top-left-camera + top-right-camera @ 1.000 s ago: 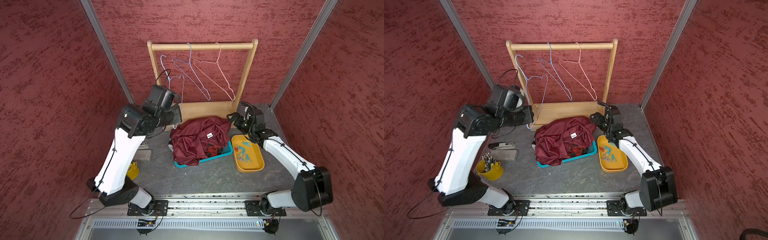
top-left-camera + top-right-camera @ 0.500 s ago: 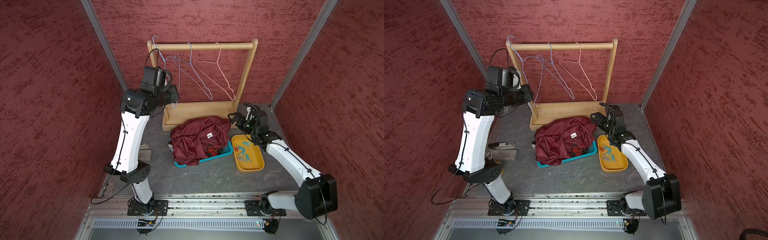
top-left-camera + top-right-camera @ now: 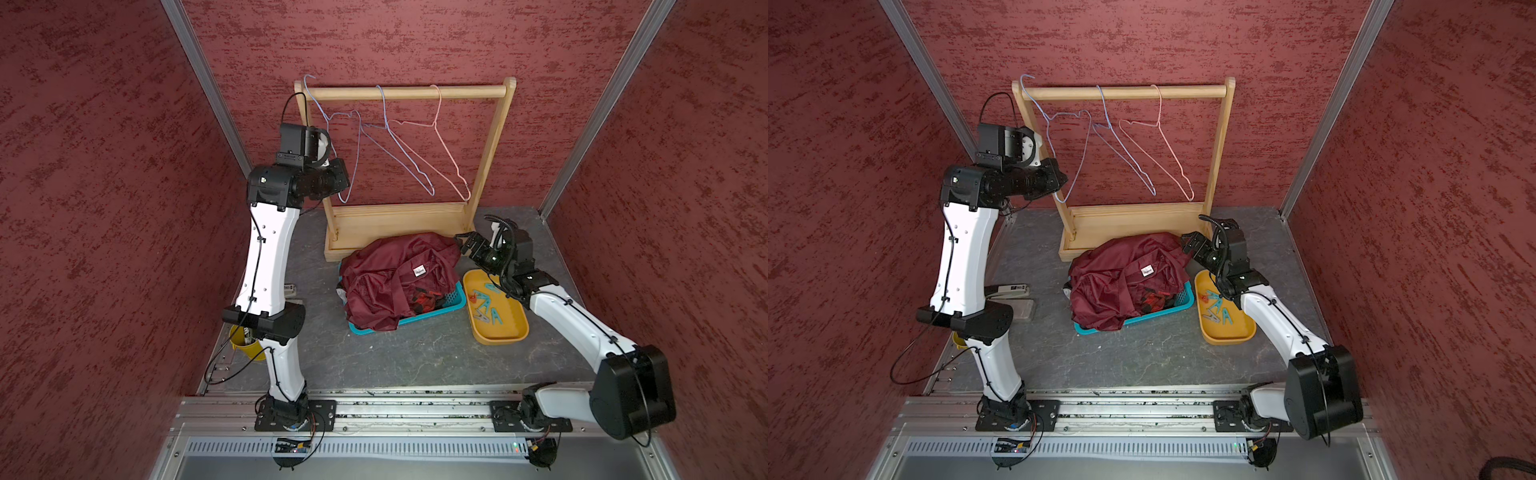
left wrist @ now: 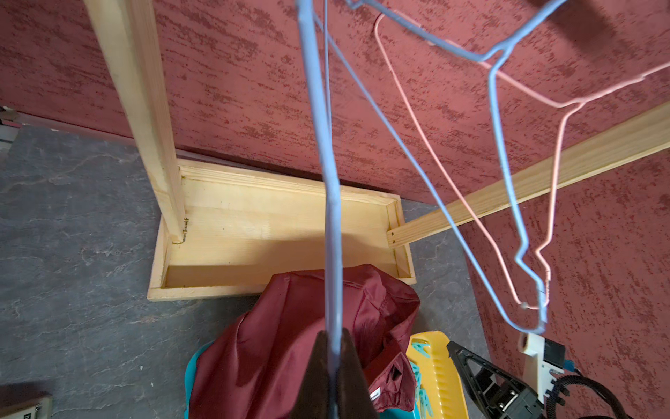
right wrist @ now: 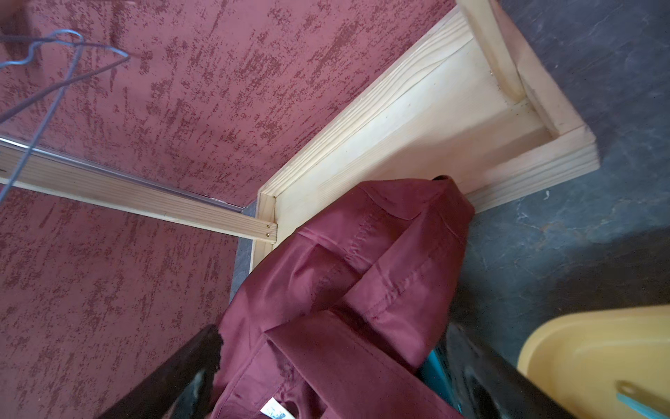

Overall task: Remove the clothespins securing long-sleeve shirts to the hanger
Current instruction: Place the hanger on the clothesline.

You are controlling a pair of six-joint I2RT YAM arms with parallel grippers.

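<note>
The grey stone-patterned tabletop [image 3: 415, 361] is carrying six items. The teal basket [image 3: 453, 305] is sitting near its centre. The wooden rack base [image 3: 399, 220] is standing just behind the basket, toward the back wall. The yellow tray [image 3: 503, 332] is lying just beside the basket on the right-arm side. On the left-arm side, well apart from the basket, a stapler [image 3: 1009, 289], a grey block [image 3: 1023, 309] and a yellow cup [image 3: 245, 347] are resting.
</note>
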